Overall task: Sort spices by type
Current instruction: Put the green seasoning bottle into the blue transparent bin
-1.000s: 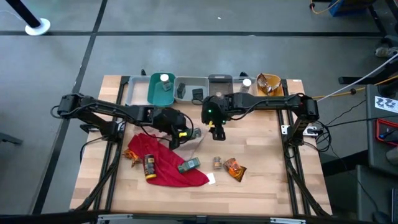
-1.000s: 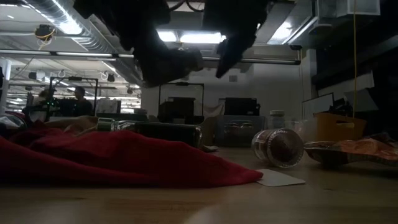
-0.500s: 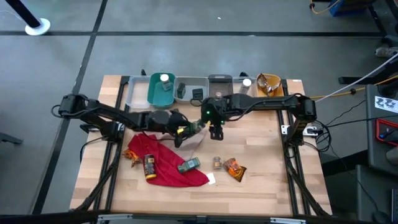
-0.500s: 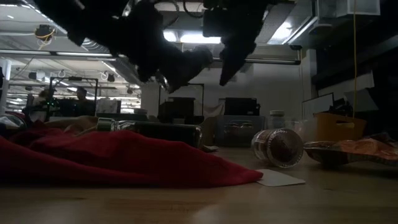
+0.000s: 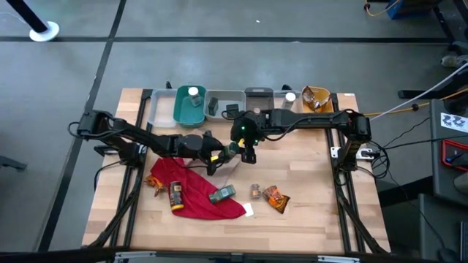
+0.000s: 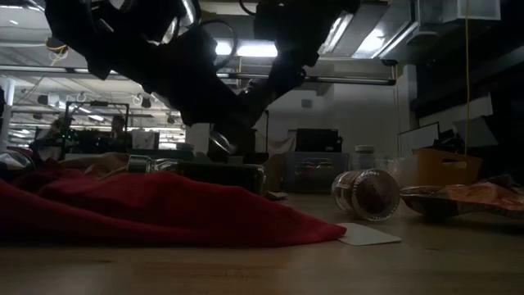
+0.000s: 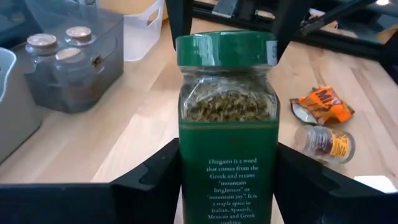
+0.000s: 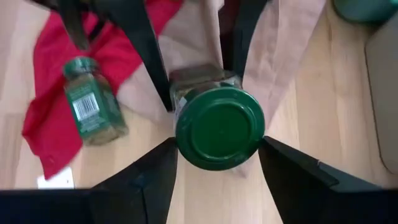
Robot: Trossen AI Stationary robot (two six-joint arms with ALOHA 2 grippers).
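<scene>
A green-capped oregano jar [image 7: 227,124] hangs above the tan cloth [image 5: 232,166] at the table's middle, with my left gripper [image 5: 225,152] shut on it. Its green cap [image 8: 219,127] faces my right gripper [image 8: 217,140], which is open with one finger on either side of the cap; whether they touch it I cannot tell. A second oregano jar [image 5: 221,193] and a brown jar [image 5: 175,195] lie on the red cloth [image 5: 196,203]. A small jar [image 5: 255,191] lies on its side on the bare wood, with an orange packet [image 5: 276,197] next to it. My left gripper pinches the oregano jar's labelled lower body [image 7: 186,183] between its two fingers, one on each flat side. The fingers lie along the jar, coming from the table's left and slanting a little down. The jar is lifted clear, its cap end away from the gripper.
Teal [image 5: 190,106], grey [image 5: 257,98] and yellow [image 5: 316,98] bins line the far edge; one grey bin [image 7: 68,62] holds small brown jars. A white card [image 5: 248,210] lies by the red cloth. Bare wood lies at the near right.
My left gripper has sunk and tipped forward, swinging the oregano jar's cap toward the table's right, up to my right gripper. My right gripper has edged toward the left, and the cap now stands between its open fingers.
</scene>
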